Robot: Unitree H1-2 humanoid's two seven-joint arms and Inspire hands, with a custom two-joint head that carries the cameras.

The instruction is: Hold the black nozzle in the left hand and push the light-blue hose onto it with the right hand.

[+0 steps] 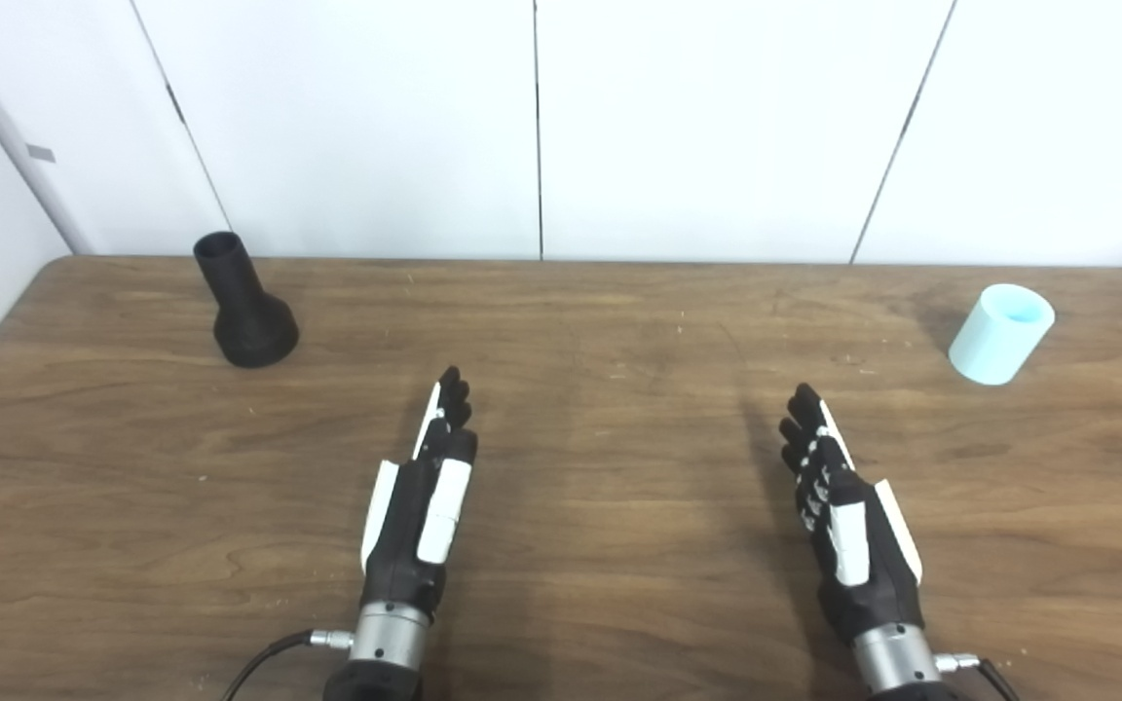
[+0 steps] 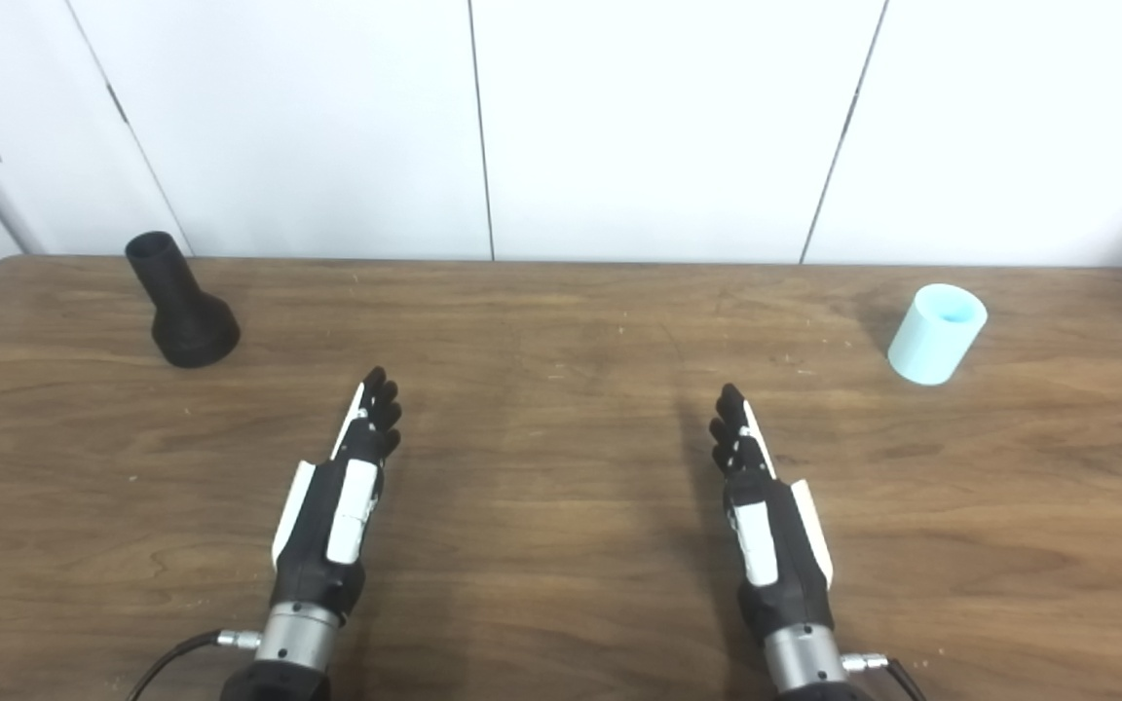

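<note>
I see a brown wooden table from above, with plain white wall panels rising behind its far edge. My two robot arms come in from the bottom of the picture.

My left hand sits low and left of centre, over the table, fingers stretched straight forward and held side by side. It grips nothing. My right hand mirrors it low and right of centre, fingers also extended forward and close together, holding nothing. Neither hand touches the wood; both float well above it.

The black nozzle stands on the table at the far left, near the back edge. Its wide flared base is down and its narrow open neck points up, leaning slightly to the left. It is well apart from my left hand.

The light-blue hose, a short open cylinder, stands at the far right, tilted a little to the right in this view, well apart from my right hand.
</note>
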